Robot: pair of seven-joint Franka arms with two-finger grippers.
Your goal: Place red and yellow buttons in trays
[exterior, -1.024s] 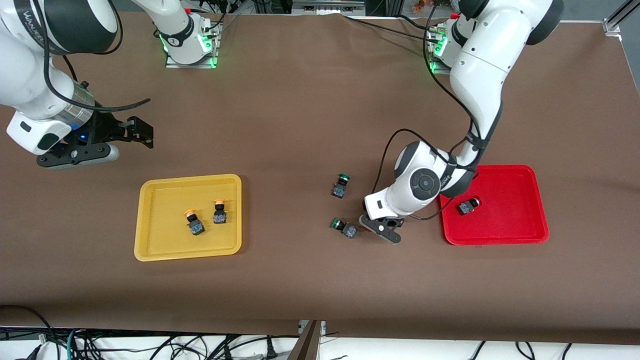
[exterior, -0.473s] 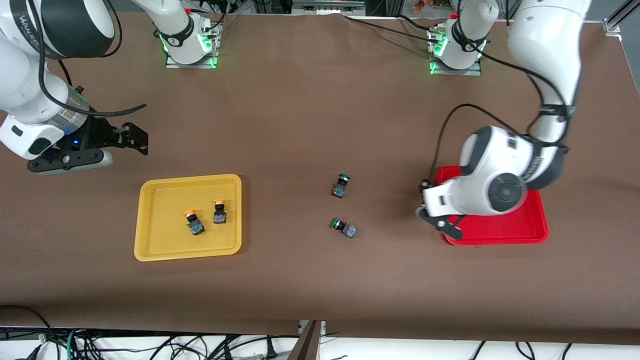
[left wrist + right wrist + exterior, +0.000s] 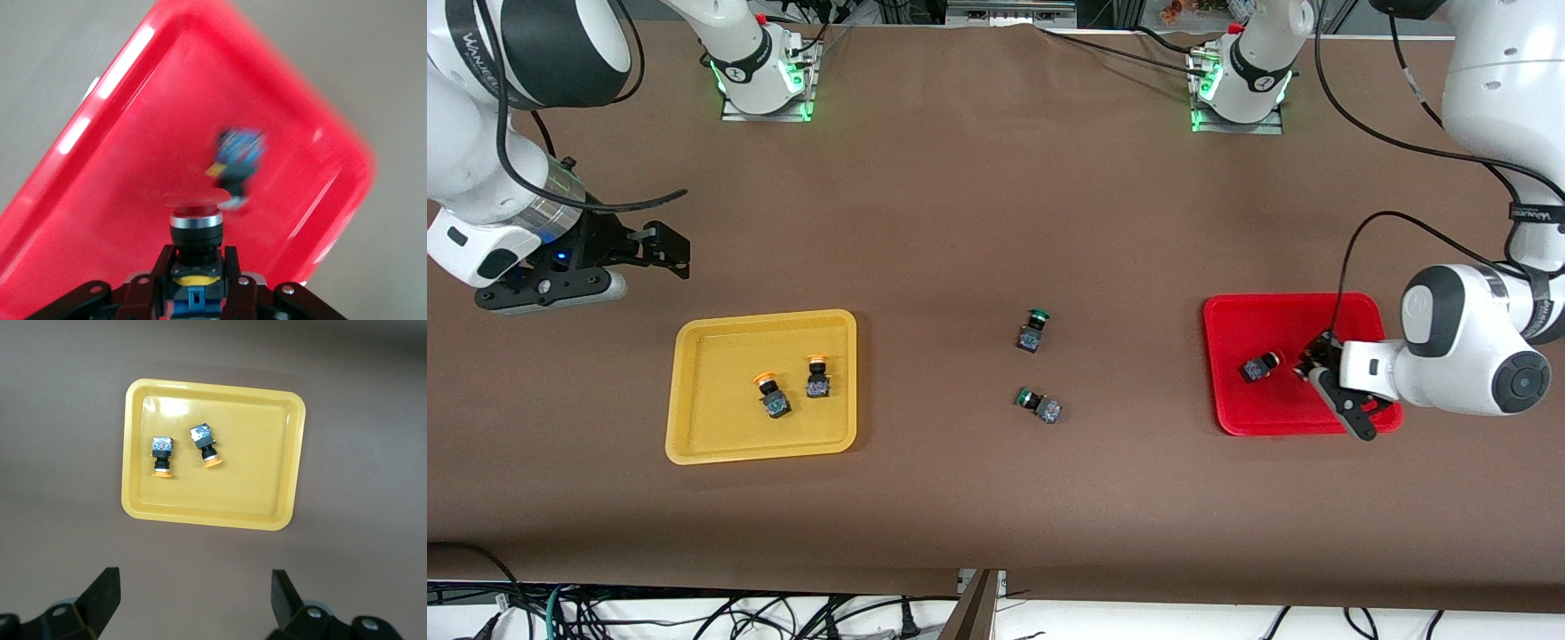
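Note:
My left gripper (image 3: 1316,363) hangs over the red tray (image 3: 1280,313), shut on a red-capped button (image 3: 195,227) whose dark body sits between the fingers (image 3: 231,267). A second red button (image 3: 1260,365) lies on its side in the same tray (image 3: 113,173), blurred in the left wrist view (image 3: 237,157). Two yellow-capped buttons (image 3: 769,394) (image 3: 817,377) lie in the yellow tray (image 3: 720,449), also seen in the right wrist view (image 3: 161,456) (image 3: 205,444). My right gripper (image 3: 674,249) waits open above bare table near the yellow tray (image 3: 280,453), nothing between its fingers (image 3: 100,600).
Two green-capped buttons (image 3: 1032,330) (image 3: 1039,404) lie on the brown table mat between the two trays. The arm bases stand along the table edge farthest from the front camera. Cables hang below the near edge.
My left arm has swung from beside the green buttons toward its own end of the table and now holds the red button over the red tray. The right gripper has barely shifted.

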